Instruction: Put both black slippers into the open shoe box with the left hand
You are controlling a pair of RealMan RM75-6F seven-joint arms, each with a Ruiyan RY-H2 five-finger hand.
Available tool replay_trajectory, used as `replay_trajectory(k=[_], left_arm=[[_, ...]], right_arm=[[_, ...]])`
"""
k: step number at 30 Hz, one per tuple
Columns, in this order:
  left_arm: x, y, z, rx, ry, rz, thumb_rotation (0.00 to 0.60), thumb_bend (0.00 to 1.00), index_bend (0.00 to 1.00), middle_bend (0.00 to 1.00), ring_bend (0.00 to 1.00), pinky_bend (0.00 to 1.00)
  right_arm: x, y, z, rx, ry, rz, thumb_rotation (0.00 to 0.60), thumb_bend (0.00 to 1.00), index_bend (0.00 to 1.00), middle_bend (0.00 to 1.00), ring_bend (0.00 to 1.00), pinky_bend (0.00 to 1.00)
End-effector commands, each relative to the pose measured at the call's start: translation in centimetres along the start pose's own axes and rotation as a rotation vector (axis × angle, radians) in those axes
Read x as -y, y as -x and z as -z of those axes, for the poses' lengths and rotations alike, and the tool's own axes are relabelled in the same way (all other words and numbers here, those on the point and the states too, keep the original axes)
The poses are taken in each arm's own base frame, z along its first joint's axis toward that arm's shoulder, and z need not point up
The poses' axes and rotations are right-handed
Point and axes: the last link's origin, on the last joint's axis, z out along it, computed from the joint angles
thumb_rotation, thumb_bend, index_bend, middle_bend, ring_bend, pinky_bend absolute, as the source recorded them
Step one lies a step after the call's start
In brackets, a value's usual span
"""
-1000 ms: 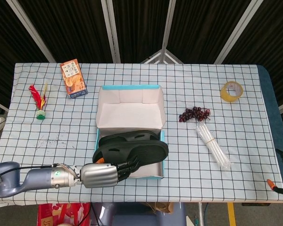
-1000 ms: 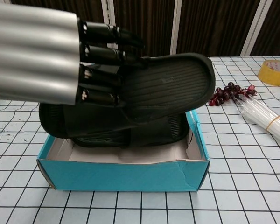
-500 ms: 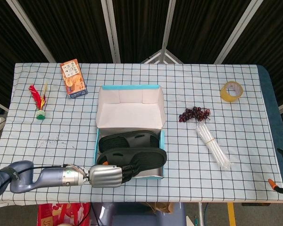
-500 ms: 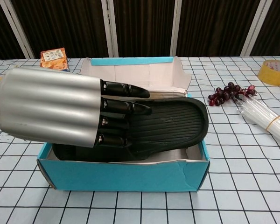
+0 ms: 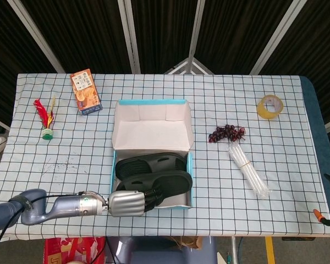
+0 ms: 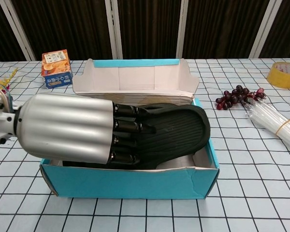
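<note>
The left robot hand [image 6: 67,126] is at the near left end of the open shoe box [image 6: 130,183], which stands in the middle of the desk [image 5: 286,165]. Its dark fingers [image 6: 130,126] lie close together on the ribbed footbed of the near black slipper [image 6: 176,130], which is turned top side up. In the chest view the fingers reach over this slipper from the left; the thumb is hidden, so I cannot tell surely if the hand grips the slipper or only rests on it. In the head view the same hand [image 5: 126,203] is at the front left corner of the box [image 5: 189,184], and the near slipper [image 5: 165,181] lies inside the box along its front wall. The second black slipper [image 5: 148,163] lies just behind it, also inside the box, with its top side up. The lid of the box stands open at the far side. The right robot hand shows only at the right edge of the head view.

On the checked cloth, a bunch of dark grapes [image 5: 226,133] and a bundle of clear tubes [image 5: 247,170] are to the right of the box. A roll of yellow tape [image 5: 270,106] is farther right. To the left there are an orange carton [image 5: 85,91] and a feather shuttlecock [image 5: 45,118].
</note>
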Motion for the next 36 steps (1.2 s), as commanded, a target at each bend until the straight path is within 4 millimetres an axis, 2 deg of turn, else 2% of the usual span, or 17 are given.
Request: replay_trajectory(k=[1, 9, 16, 21, 29, 33, 36], left_arm=[[-0.5, 0.4, -0.1, 0.006, 0.004, 0.036, 0.600, 0.36, 0.51, 0.52, 0.13, 0.18], [-1.6, 1.3, -0.2, 0.029, 0.035, 0.108, 0.600, 0.36, 0.51, 0.51, 0.13, 0.21], [-1.9, 1.8, -1.1, 0.040, 0.043, 0.157, 0.600, 0.36, 0.50, 0.51, 0.13, 0.29], [-2.9, 2.5, -1.6, 0.071, 0.075, 0.202, 0.600, 0.38, 0.50, 0.51, 0.13, 0.34], [-2.8, 2.7, -1.8, 0.101, 0.084, 0.238, 0.600, 0.41, 0.48, 0.50, 0.13, 0.39], [-2.5, 2.5, -1.9, 0.080, 0.070, 0.216, 0.600, 0.39, 0.41, 0.45, 0.10, 0.37], [-2.0, 2.4, -1.8, 0.073, 0.053, 0.192, 0.600, 0.36, 0.28, 0.31, 0.03, 0.31]], right_arm=[[0.0, 0.0, 0.0, 0.000, 0.001, 0.000, 0.600, 0.31, 0.06, 0.11, 0.18, 0.11], [0.0, 0.1, -0.1, 0.006, 0.006, 0.005, 0.600, 0.31, 0.06, 0.11, 0.18, 0.11], [0.1, 0.1, -0.1, 0.008, 0.008, 0.008, 0.600, 0.31, 0.06, 0.11, 0.18, 0.11], [0.0, 0.2, -0.2, 0.009, 0.013, 0.009, 0.600, 0.31, 0.06, 0.11, 0.18, 0.11], [-0.1, 0.1, -0.2, 0.009, 0.016, 0.009, 0.600, 0.31, 0.06, 0.11, 0.18, 0.11], [-0.1, 0.2, -0.2, 0.010, 0.014, 0.009, 0.600, 0.31, 0.06, 0.11, 0.18, 0.11], [0.0, 0.2, -0.2, 0.011, 0.013, 0.009, 0.600, 0.31, 0.06, 0.11, 0.18, 0.11]])
